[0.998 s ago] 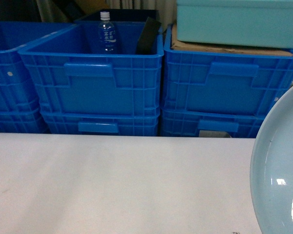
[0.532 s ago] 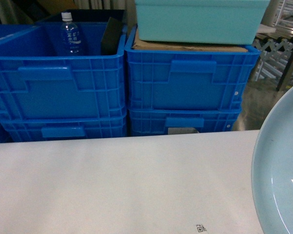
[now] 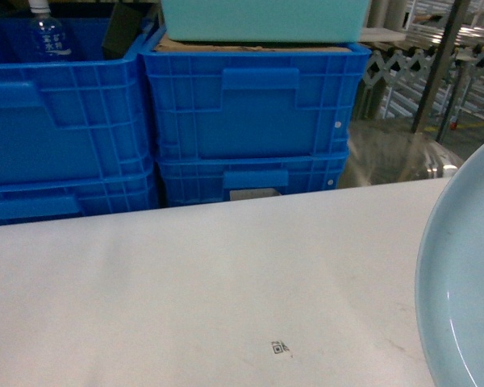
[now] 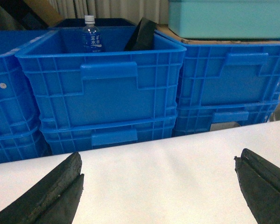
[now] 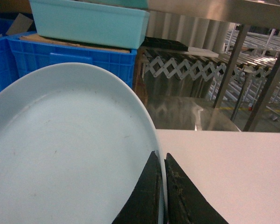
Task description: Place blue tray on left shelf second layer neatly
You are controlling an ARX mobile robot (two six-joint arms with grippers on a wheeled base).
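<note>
The blue tray (image 5: 65,154), a pale light-blue round dish, fills the left of the right wrist view. My right gripper (image 5: 161,156) is shut on its rim, one finger inside the dish and one outside. In the head view the blue tray (image 3: 464,282) shows only as a curved edge at the far right, held above the white table (image 3: 202,282); the gripper itself is out of that view. My left gripper (image 4: 156,163) stands wide open over the white table with nothing between its fingers. A steel rack (image 5: 252,56) with slanted posts stands at the right; which tier it is I cannot tell.
Stacked bright-blue ribbed crates (image 3: 250,113) line the table's far edge. A pale teal rectangular box (image 3: 262,18) sits on cardboard atop one crate. A water bottle (image 4: 91,39) stands inside an open crate. A folding scissor barrier (image 5: 186,70) and shiny floor lie right of the crates.
The head view has swung to the right: the crates slid left and the steel rack and floor came into sight. The tray keeps its place at the right edge.
</note>
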